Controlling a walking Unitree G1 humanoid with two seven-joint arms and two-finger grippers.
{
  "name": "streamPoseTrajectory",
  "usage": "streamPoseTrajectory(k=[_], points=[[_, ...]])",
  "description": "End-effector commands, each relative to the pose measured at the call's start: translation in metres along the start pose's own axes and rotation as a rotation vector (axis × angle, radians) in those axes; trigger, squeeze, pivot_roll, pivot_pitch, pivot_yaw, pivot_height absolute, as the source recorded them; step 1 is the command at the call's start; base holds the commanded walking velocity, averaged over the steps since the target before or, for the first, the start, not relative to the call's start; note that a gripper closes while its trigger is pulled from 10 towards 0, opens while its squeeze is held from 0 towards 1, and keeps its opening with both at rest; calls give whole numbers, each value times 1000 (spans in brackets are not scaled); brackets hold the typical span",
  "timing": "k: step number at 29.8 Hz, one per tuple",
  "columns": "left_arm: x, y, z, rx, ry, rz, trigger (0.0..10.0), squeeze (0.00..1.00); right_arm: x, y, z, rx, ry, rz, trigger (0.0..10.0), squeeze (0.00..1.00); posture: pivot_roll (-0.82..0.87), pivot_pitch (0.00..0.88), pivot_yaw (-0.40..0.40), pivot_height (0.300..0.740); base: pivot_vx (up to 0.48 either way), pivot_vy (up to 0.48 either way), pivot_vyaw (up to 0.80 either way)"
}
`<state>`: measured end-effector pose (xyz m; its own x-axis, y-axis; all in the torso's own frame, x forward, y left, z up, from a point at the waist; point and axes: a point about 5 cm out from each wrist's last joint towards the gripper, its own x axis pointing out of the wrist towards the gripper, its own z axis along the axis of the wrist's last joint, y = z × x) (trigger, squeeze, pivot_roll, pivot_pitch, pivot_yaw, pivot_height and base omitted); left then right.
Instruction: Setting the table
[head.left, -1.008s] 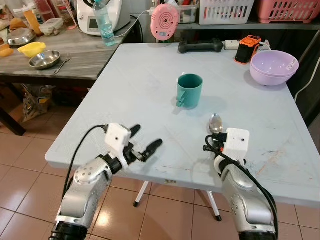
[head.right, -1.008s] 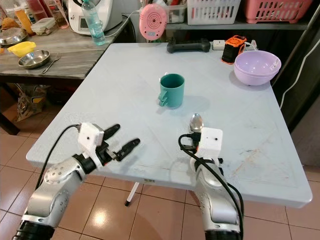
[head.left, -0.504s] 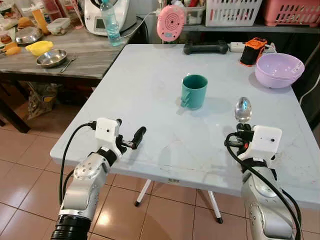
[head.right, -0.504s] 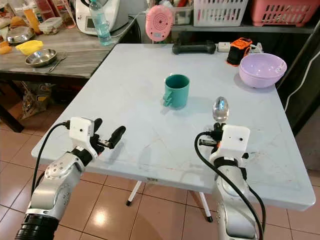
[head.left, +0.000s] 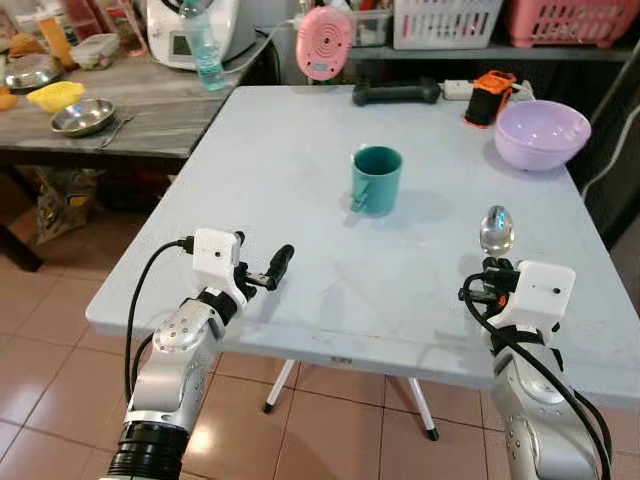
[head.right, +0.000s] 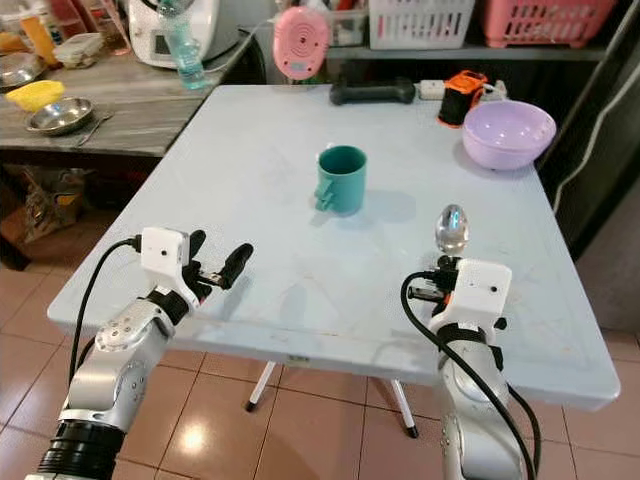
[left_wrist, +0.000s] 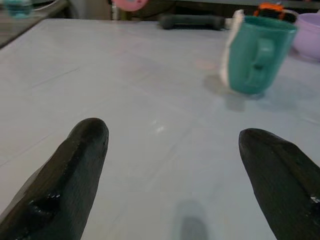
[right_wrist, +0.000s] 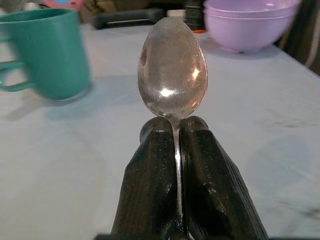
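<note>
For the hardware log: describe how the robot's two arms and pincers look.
Both arms are silver metal with rounded joint housings. Each wrist carries a white box-shaped module, with a black cable looping from it back along the forearm. The left pincer and right pincer each have two long black fingers with tapered, rounded tips. A small orange detail shows beside the right wrist module.

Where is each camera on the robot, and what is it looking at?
Left eye view: on the head, looking down at the table; both arms show, left hand open, right hand holding the spoon.
Right eye view: beside it on the head, same scene; the green mug and purple bowl show in both.
Left wrist view: on the left wrist, looking between its two fingers toward the mug.
Right wrist view: on the right wrist, its fingers shut on the spoon, mug and bowl beyond.
</note>
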<state>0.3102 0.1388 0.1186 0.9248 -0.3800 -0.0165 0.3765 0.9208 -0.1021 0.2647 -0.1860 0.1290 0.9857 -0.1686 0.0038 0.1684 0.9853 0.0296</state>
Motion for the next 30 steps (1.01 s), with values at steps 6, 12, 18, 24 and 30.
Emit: streamPoseTrajectory(k=[6, 12, 18, 24, 30], points=[[0, 4, -1, 0, -2, 8, 10000, 0, -1, 6, 6, 7, -27, 17, 10000, 0, -119, 32, 79, 740, 0, 349, 0], [0, 4, -2, -1, -2, 3, 10000, 0, 0, 6, 7, 10, -30, 14, 10000, 0, -119, 32, 80, 740, 0, 391, 0], [0, 4, -3, 1, 0, -1, 10000, 0, 0, 6, 7, 12, -30, 10, 10000, 0, -119, 31, 81, 740, 0, 412, -521], [0, 5, -4, 0, 3, -8, 10000, 0, 0, 7, 7, 16, -30, 8, 10000, 0, -118, 32, 85, 740, 0, 480, -764], [-1, 4, -5, 4, 3, -11, 10000, 0, -1, 8, 6, 20, -30, 8, 10000, 0, -116, 33, 87, 740, 0, 480, -447]])
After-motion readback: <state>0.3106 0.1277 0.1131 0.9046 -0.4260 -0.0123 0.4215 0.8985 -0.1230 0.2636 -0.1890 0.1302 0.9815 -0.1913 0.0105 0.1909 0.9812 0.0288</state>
